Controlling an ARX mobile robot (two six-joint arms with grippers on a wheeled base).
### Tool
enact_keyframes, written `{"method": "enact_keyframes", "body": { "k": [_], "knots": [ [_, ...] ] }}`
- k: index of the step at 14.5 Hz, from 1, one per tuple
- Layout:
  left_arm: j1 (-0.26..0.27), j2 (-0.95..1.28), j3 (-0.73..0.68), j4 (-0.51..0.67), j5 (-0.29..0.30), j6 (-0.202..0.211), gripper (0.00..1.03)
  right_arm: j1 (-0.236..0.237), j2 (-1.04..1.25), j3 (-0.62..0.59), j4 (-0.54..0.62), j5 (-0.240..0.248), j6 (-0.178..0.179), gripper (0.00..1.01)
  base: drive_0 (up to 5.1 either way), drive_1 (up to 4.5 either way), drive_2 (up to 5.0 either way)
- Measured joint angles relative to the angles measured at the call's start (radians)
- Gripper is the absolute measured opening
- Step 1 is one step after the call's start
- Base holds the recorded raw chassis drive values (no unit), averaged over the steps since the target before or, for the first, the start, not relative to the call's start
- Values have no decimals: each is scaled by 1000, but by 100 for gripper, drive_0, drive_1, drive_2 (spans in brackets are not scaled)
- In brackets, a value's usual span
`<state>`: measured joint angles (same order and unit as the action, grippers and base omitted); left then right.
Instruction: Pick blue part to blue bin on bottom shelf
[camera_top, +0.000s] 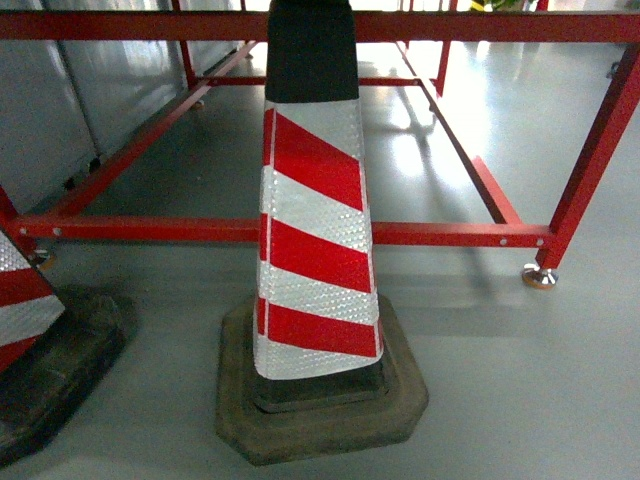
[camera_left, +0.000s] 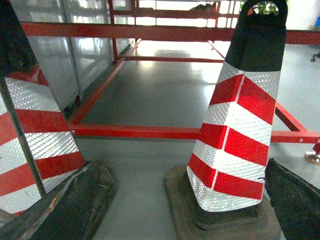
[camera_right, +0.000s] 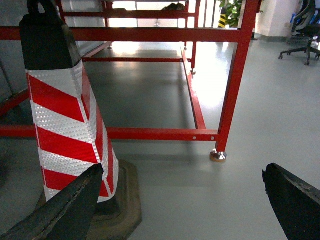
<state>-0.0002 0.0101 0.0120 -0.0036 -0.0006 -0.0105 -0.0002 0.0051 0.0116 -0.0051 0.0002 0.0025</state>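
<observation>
left gripper (camera_left: 182, 200): fingers spread apart, nothing between them
right gripper (camera_right: 182, 205): fingers spread apart, gripping nothing
striped cone (camera_top: 315, 235): ahead, between both grippers
red frame (camera_top: 400, 233): beyond the cone
blue part: not in view

Head view close above the striped cone (camera_top: 318, 240), both wrist views at about cone-top height, same cone (camera_left: 235, 135) (camera_right: 67, 120) shared.

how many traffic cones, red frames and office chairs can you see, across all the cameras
Traffic cones: 2
Red metal frames: 1
Office chairs: 1
Total: 4
</observation>
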Motion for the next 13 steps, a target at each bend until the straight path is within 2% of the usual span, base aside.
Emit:
{"method": "enact_keyframes", "body": {
  "k": [13],
  "knots": [
    [0,0,0,0,0,0,98,0,0,0,0,0,0,98,0,0,0]
  ]
}}
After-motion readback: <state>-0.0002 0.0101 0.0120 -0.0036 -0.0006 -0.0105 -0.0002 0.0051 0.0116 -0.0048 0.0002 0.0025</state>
